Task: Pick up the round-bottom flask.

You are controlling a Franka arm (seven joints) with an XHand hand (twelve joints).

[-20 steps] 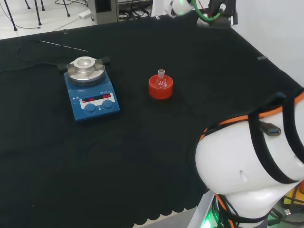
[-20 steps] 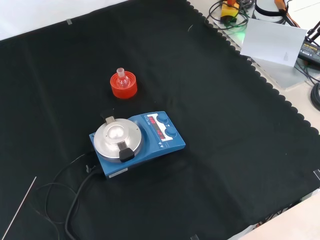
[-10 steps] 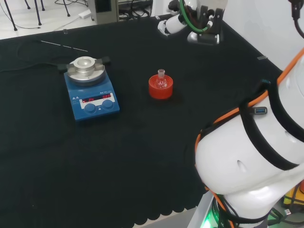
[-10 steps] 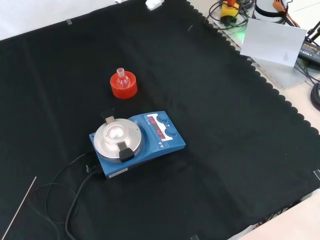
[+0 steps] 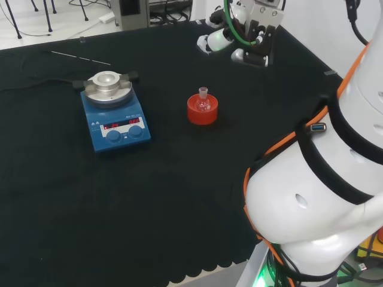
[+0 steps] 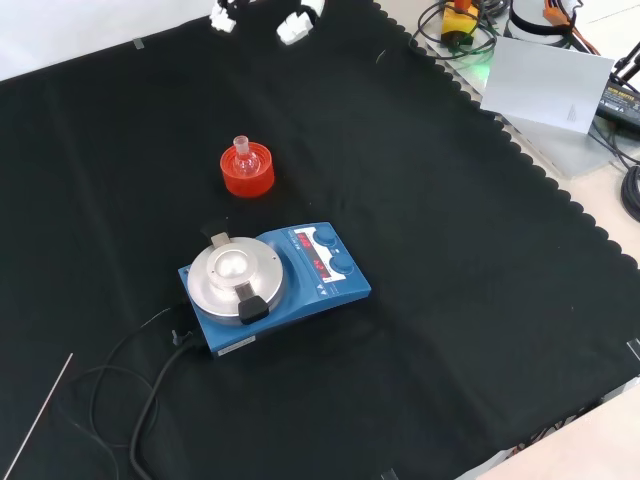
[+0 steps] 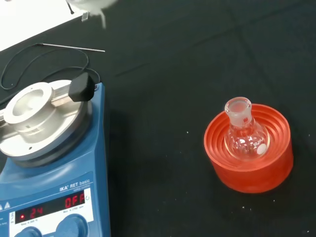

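Note:
A small clear round-bottom flask [image 5: 203, 100] [image 6: 243, 157] [image 7: 245, 138] stands upright, neck up, in a red ribbed ring stand [image 5: 202, 114] [image 6: 248, 179] [image 7: 253, 170] near the middle of the black cloth. The black and white hand [image 5: 254, 34] hangs above the cloth beyond the flask, toward the head view's upper right, well apart from it. Its fingers [image 6: 296, 27] enter at the front view's top edge, spread and fairly straight, holding nothing. The wrist view looks down on the flask and stand from a distance.
A blue hotplate stirrer [image 5: 114, 119] [image 6: 272, 285] [image 7: 45, 168] with a round metal top stands left of the flask in the head view, and its black cable trails across the cloth. A thin rod [image 5: 80, 58] [image 6: 36, 420] lies beyond it. The cloth's scalloped edge [image 6: 520, 150] runs along the front view's right.
The hand has come down into view, toward the flask: lower and more to the left in the head view. In the front view its fingertips now show at the top edge. The flask has not moved.

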